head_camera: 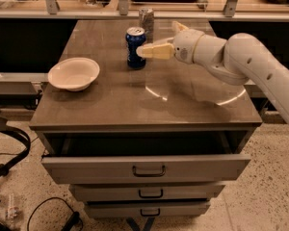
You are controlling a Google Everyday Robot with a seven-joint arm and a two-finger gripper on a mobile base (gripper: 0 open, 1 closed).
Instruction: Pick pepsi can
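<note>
The pepsi can (135, 47), dark blue with a silver top, stands upright at the back middle of the brown tabletop (135, 105). My gripper (156, 38) reaches in from the right at can height. It is open and holds nothing. The near cream finger (155, 52) points left and its tip touches or overlaps the can's right side. The far finger (178, 28) sticks up behind, to the right of the can.
A plain silver can (146, 19) stands just behind the pepsi can. A white bowl (73, 73) sits at the left of the tabletop. The top drawer (147, 165) below is pulled open. Cables lie on the floor at left.
</note>
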